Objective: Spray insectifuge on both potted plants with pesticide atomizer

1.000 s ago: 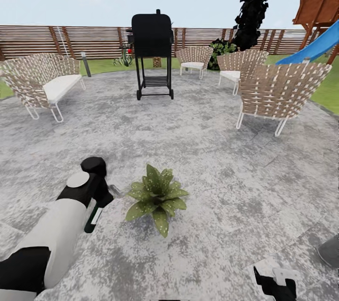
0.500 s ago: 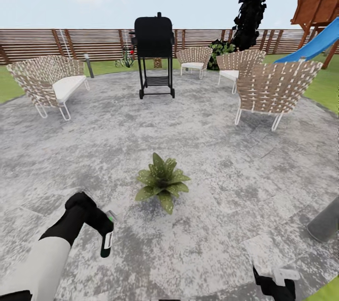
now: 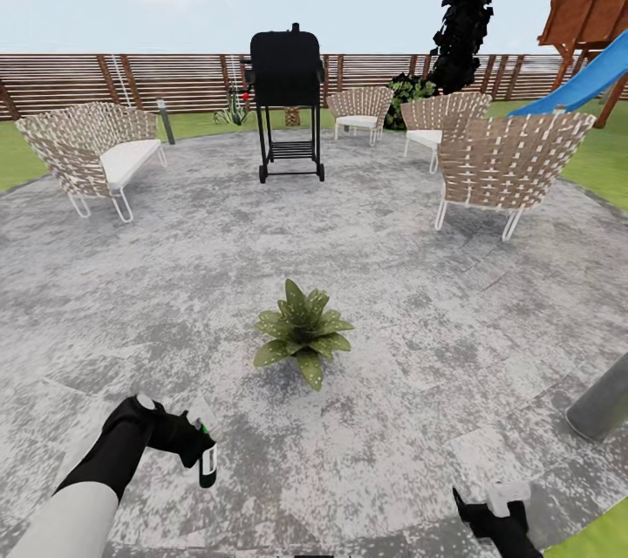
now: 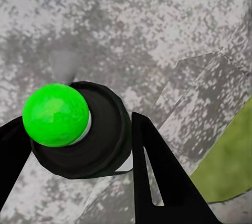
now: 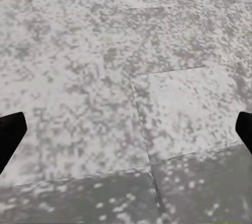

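1. Presently, left gripper (image 3: 194, 445): lower left of the head view, black fingers closed around the pesticide atomizer (image 3: 208, 462), which hangs with its dark body and white band pointing down toward the patio (image 3: 419, 349).
2. Same bottle (image 4: 79, 129) in the left wrist view: round black body with a bright green cap, seen end-on, a black finger (image 4: 157, 182) pressed against each side; a strip of lawn (image 4: 226, 166) shows at that frame's lower right.
3. Right gripper (image 3: 488, 516): bottom edge, right of centre in the head view. In the right wrist view its fingertips (image 5: 10, 135) sit at the far side edges, spread wide with nothing between them, above grey paving (image 5: 126, 77).
4. Potted plant (image 3: 303, 333): centre of the head view, a low rosette of speckled green leaves standing on the patio, apart from the bottle, up and to its right.
5. Black grill (image 3: 286, 96): upper centre.
6. Woven bench (image 3: 92, 153): upper left.
7. Woven chairs (image 3: 506, 170): upper right.
8. Slat fence (image 3: 174, 78): across the back.
9. Blue slide (image 3: 580, 87): upper right edge.
10. Grey post (image 3: 602, 401): lower right edge.
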`<state>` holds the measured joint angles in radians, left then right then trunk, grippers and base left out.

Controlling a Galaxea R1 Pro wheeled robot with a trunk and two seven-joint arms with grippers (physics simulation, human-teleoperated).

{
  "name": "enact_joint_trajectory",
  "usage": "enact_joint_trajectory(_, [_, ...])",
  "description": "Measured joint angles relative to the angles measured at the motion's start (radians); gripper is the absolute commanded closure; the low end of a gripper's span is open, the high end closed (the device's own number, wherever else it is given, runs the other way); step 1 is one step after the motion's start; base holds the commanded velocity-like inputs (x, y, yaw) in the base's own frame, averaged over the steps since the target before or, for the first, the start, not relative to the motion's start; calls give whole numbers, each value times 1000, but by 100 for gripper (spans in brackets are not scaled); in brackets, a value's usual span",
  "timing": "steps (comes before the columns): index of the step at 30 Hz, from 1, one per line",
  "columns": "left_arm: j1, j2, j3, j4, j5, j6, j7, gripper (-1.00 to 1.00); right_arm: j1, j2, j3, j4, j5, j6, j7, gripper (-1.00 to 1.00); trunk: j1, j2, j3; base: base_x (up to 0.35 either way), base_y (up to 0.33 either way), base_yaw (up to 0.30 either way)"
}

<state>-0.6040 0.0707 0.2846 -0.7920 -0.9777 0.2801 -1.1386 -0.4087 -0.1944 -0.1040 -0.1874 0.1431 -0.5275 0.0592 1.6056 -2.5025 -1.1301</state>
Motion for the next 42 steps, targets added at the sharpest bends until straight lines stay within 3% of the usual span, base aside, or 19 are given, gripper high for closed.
enact_joint_trajectory(3, [0, -1, -1, 1, 0, -1, 0, 100, -1, 3, 59, -112, 70, 2, 36, -100, 0, 0, 0, 0, 0, 0])
enact_joint_trajectory(4, [0, -2, -1, 1, 0, -2, 0, 100, -1, 10, 72, -143, 79, 4, 81, -100, 0, 0, 0, 0, 0, 0])
enact_joint_trajectory(5, [0, -2, -2, 2, 2, -3, 0, 100, -1, 23, 88, -194, 92, 14, 176, -100, 0, 0, 0, 0, 0, 0])
enact_joint_trajectory(7, [0, -3, -2, 18, 1, -14, 0, 100, -5, 32, 94, -248, 95, 50, 265, -100, 0, 0, 0, 0, 0, 0])
enact_joint_trajectory(9, [0, -3, -1, 52, 0, -42, 0, 100, -21, 46, 99, -309, 94, 117, 335, -100, 0, 0, 0, 0, 0, 0])
enact_joint_trajectory(11, [0, -3, 0, 80, 0, -79, 0, 100, -53, 96, 112, -397, 94, 224, 437, -100, 0, 0, 0, 0, 0, 0])
enact_joint_trajectory(13, [0, -6, 0, 88, 0, -91, 0, 100, -69, 129, 151, -484, 108, 325, 545, -100, 0, 0, 0, 0, 0, 0])
enact_joint_trajectory(15, [0, -8, 0, 91, 0, -94, 0, 100, -76, 139, 189, -559, 129, 377, 617, -100, 0, 0, 0, 0, 0, 0])
enact_joint_trajectory(21, [0, -7, -2, 106, -2, -101, 0, 100, -79, 145, 232, -609, 141, 402, 662, -100, 0, 0, 0, 0, 0, 0])
enact_joint_trajectory(27, [0, -7, -5, 163, -11, -197, 0, 100, -79, 150, 239, -611, 145, 405, 754, -100, 0, 0, 0, 0, 0, 0])
enact_joint_trajectory(28, [0, -7, -5, 165, -12, -203, -1, 100, -79, 150, 241, -611, 145, 405, 763, 100, 0, 0, 0, 0, 0, 0])
enact_joint_trajectory(29, [0, -7, -5, 167, -11, -210, -1, 100, -79, 151, 256, -612, 146, 405, 777, 100, 0, 0, 0, 0, 0, 0])
enact_joint_trajectory(31, [0, -7, -5, 168, -11, -215, 0, 100, -79, 165, 336, -613, 165, 409, 792, 100, 0, 0, 0, 0, 0, 0])
enact_joint_trajectory(33, [0, -7, -5, 169, -11, -217, 1, 100, -79, 175, 383, -614, 180, 412, 796, 100, 0, 0, 0, 0, 0, 0])
enact_joint_trajectory(36, [0, -8, -7, 187, -10, -225, 1, 100, -79, 193, 402, -620, 185, 413, 797, 100, 0, 0, 0, 0, 0, 0])
enact_joint_trajectory(39, [0, -13, -7, 221, -9, -296, 0, 100, -79, 209, 407, -623, 186, 413, 797, 100, 0, 0, 0, 0, 0, 0])
enact_joint_trajectory(42, [0, -22, -8, 236, -8, -322, 11, 100, -79, 220, 408, -625, 187, 413, 798, 100, 0, 0, 0, 0, 0, 0])
